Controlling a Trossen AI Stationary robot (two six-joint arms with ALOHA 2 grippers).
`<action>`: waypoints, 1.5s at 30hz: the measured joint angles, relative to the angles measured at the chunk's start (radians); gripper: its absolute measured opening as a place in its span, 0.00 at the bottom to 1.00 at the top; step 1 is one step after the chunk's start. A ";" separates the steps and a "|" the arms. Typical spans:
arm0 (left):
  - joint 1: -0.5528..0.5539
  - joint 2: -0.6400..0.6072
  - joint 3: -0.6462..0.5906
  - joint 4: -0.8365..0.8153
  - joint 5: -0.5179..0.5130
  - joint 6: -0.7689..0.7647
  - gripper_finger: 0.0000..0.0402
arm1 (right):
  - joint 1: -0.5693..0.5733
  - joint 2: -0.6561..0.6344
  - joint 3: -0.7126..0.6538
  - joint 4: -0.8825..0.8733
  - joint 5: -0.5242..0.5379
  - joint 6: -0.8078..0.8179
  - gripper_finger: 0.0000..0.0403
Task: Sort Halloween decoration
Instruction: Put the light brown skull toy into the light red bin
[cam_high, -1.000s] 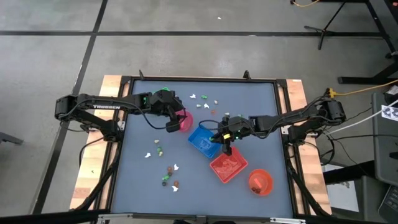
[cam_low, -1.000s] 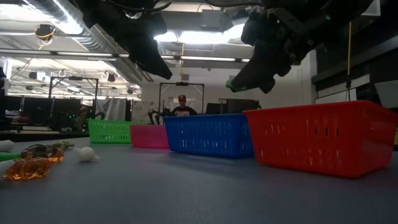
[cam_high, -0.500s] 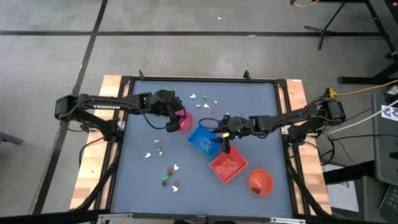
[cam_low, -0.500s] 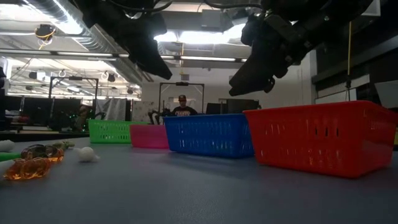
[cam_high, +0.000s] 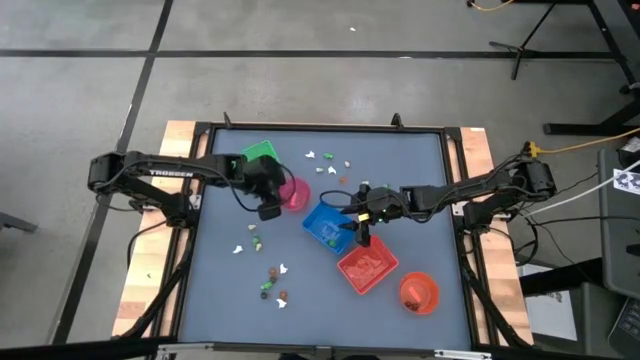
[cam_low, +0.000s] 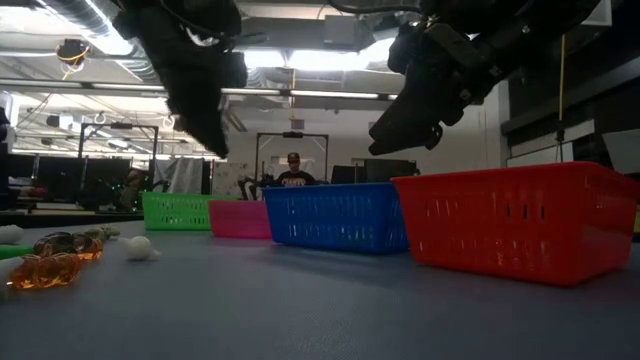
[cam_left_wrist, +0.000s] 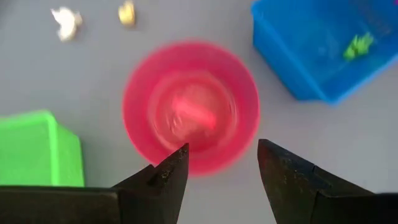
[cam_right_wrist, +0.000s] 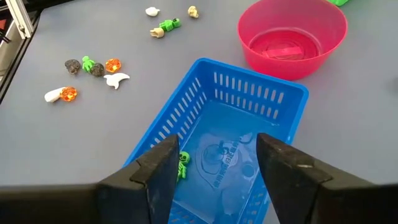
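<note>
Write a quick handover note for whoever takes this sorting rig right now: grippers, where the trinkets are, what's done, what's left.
Right gripper: open, empty, above the blue tray.
Left gripper: open, empty, above the pink bowl.
Done: a green trinket lies in the blue tray; the orange bowl holds items too.
Left: loose trinkets on the table's near-left area, and a second cluster at the far edge beside the green tray.
</note>
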 joint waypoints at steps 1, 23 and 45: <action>-0.011 0.000 0.000 -0.021 0.000 -0.009 0.44 | 0.000 0.000 0.000 0.000 0.000 0.000 0.53; -0.228 0.000 -0.295 0.017 -0.010 -0.313 0.44 | 0.000 0.000 0.000 0.000 0.000 0.000 0.53; -0.289 -0.001 -0.338 0.034 -0.064 -0.335 0.36 | 0.000 0.000 0.000 0.000 0.000 0.000 0.53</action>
